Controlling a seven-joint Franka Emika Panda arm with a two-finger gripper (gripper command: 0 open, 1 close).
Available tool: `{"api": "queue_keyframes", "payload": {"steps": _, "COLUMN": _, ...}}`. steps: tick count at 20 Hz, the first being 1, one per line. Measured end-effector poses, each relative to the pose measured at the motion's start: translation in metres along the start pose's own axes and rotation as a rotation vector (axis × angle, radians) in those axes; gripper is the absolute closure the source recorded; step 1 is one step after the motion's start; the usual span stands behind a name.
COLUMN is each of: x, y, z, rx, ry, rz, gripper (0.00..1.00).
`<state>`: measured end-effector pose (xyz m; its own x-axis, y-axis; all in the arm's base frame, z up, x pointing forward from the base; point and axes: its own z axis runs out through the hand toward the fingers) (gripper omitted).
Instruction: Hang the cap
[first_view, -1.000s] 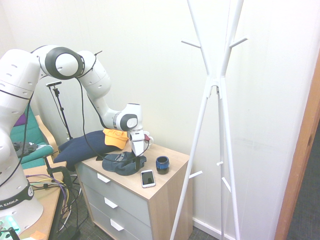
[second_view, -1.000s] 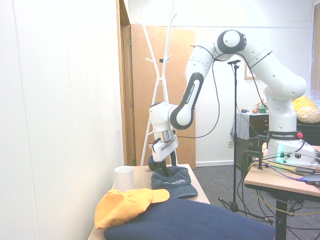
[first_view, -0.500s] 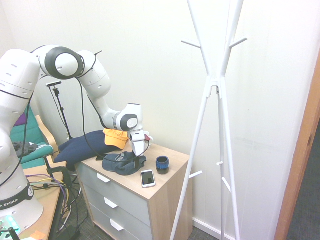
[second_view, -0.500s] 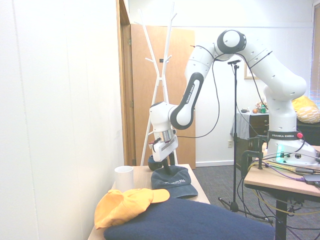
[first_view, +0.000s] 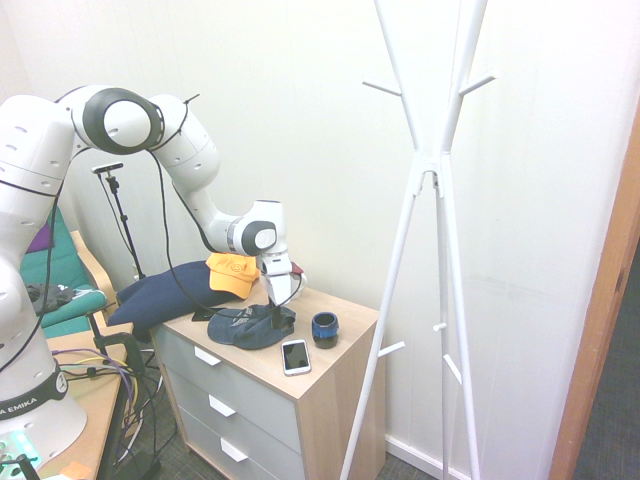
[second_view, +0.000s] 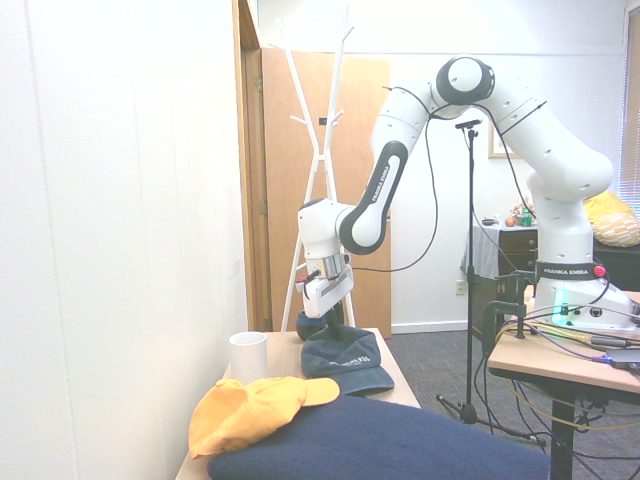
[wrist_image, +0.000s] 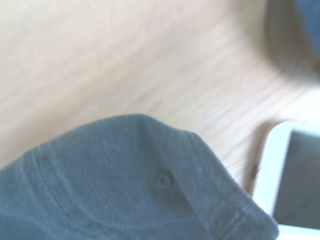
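**Cap pinched at the crown, lift under way**

First exterior view: left of centre, the gripper (first_view: 277, 315) points straight down with its fingers pressed together on the crown of the cap (first_view: 246, 327). The cap lies on the dresser top (first_view: 340, 350) with its fabric drawn up into a peak under the fingers. A phone (first_view: 295, 356) and a small blue cup (first_view: 324, 327) sit just beside it toward the frame's centre; an orange cap (first_view: 230, 275) rests on a dark cushion (first_view: 165, 290) behind. The white coat stand (first_view: 440, 200) fills the right half.

Second exterior view: at centre, the gripper (second_view: 329, 324) pinches the cap (second_view: 345, 362), brim toward the camera. A white mug (second_view: 248, 356) stands at lower left.

Wrist view: the cap (wrist_image: 125, 185) fills the lower half, blurred, with the phone (wrist_image: 295, 175) at lower right.

To do this step well, I would raise slowly and straight up, since soft fabric may slip from a narrow pinch, and clear the cup and phone before swinging toward a peg.
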<state>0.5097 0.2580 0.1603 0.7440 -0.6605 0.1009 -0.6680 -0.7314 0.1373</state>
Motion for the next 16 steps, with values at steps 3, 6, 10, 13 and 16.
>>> {"api": "queue_keyframes", "payload": {"steps": 3, "x": 0.009, "y": 0.001, "z": -0.053, "rx": 0.024, "ry": 0.042, "rz": -0.011, "gripper": 1.0}}
{"api": "queue_keyframes", "payload": {"steps": 6, "x": 0.013, "y": 0.007, "z": -0.107, "rx": 0.045, "ry": 0.09, "rz": -0.027, "gripper": 1.0}}
{"api": "queue_keyframes", "payload": {"steps": 10, "x": 0.011, "y": 0.027, "z": -0.181, "rx": 0.047, "ry": 0.205, "rz": -0.072, "gripper": 1.0}}
{"api": "queue_keyframes", "payload": {"steps": 13, "x": 0.022, "y": 0.054, "z": -0.243, "rx": 0.036, "ry": 0.321, "rz": -0.071, "gripper": 1.0}}
{"api": "queue_keyframes", "payload": {"steps": 16, "x": 0.043, "y": 0.088, "z": -0.304, "rx": 0.018, "ry": 0.448, "rz": -0.034, "gripper": 1.0}}
